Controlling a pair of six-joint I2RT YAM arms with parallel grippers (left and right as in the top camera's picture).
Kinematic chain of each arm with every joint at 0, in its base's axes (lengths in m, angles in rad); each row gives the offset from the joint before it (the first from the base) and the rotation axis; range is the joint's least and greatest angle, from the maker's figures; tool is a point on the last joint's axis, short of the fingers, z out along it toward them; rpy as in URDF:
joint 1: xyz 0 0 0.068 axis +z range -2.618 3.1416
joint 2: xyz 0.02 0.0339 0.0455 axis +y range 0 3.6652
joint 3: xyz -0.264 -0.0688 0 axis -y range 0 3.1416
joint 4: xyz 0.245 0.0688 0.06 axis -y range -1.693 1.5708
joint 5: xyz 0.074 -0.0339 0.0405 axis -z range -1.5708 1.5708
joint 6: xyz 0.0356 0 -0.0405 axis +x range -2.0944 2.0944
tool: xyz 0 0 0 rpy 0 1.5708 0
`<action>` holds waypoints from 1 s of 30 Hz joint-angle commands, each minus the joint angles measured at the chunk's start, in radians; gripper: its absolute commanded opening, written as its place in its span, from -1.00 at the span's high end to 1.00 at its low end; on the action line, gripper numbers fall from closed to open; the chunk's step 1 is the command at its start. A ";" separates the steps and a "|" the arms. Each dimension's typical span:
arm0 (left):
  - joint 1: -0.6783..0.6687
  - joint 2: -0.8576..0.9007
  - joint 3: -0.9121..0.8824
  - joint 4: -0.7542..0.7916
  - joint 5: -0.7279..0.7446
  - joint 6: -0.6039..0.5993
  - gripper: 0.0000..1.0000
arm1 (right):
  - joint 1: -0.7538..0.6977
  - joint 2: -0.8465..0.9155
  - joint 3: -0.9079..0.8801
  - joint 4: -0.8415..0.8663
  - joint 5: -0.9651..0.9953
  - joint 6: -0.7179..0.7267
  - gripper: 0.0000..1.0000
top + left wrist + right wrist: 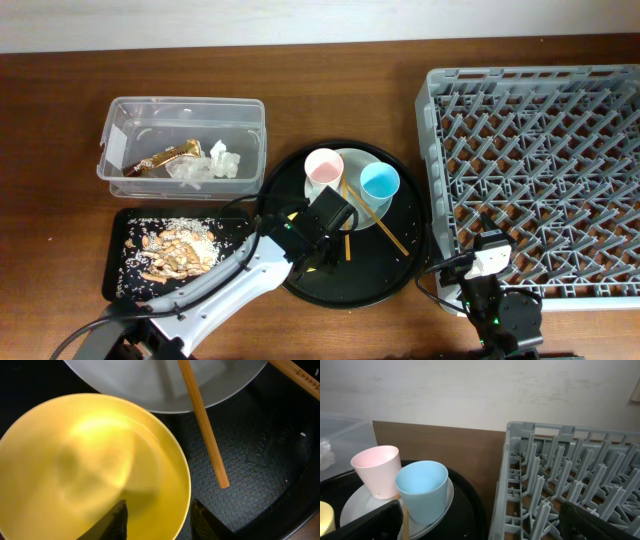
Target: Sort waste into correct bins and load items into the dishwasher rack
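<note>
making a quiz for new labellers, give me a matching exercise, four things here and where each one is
Things:
1. gold wrapper
2. food scraps
3. pink cup
4. yellow bowl

Places:
a. standing on the plate
b. rim straddled by the left gripper
c. in the clear tub
d. on the shallow black tray

Pairs: 1-c, 2-d, 3-a, 4-b
</note>
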 commanded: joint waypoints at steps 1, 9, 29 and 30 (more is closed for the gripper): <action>-0.001 -0.013 0.051 -0.016 -0.014 0.020 0.17 | -0.006 0.000 -0.005 -0.005 0.008 -0.003 -0.97; 0.006 -0.125 0.182 -0.083 -0.014 0.029 -0.07 | -0.006 0.000 -0.005 -0.005 0.008 -0.003 -0.97; 0.046 -0.187 0.195 -0.149 -0.030 0.019 -0.07 | -0.005 0.000 0.005 0.113 -0.344 0.191 -0.97; 0.047 -0.187 0.195 -0.149 -0.030 0.020 -0.07 | -0.005 0.000 0.031 0.084 -0.373 0.256 -0.97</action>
